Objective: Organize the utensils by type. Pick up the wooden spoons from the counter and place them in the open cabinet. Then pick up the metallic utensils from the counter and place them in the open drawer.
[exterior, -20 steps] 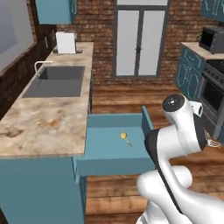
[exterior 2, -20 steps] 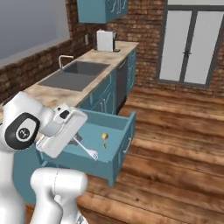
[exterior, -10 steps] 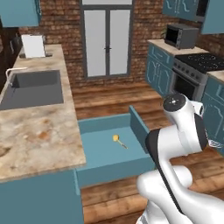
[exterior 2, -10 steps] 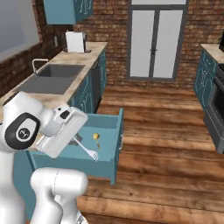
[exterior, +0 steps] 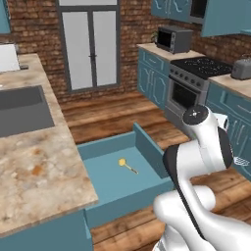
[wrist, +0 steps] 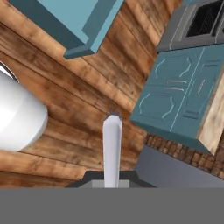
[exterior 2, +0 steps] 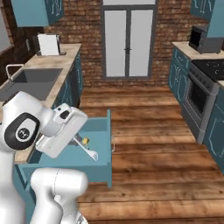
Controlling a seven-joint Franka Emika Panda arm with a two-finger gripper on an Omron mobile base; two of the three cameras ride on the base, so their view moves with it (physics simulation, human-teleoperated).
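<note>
My gripper (exterior 2: 79,141) is shut on a metallic utensil, a thin silver fork (exterior 2: 90,153), held over the floor beside the near end of the open drawer (exterior 2: 99,127). The fork's tines (exterior: 240,160) stick out behind my forearm in the left base view. In the hand view its silver handle (wrist: 112,146) rises from my gripper (wrist: 112,178) over the wooden floor. Another metallic utensil with a yellow end (exterior: 125,164) lies on the floor of the teal drawer (exterior: 147,149). The marbled counter (exterior: 34,166) runs along the left. The wooden spoons and the open cabinet are out of view.
A sink (exterior: 19,110) is set into the counter, with a white coffee machine at its far end. Across the wooden floor stand a stove (exterior: 206,71), a microwave (exterior: 174,39) and teal base cabinets (wrist: 175,94). Glass double doors (exterior 2: 127,39) close off the far wall.
The whole picture has shifted as the base turned right: the stove side has come into view and the counter has slid left. The gripper stays shut on the fork.
</note>
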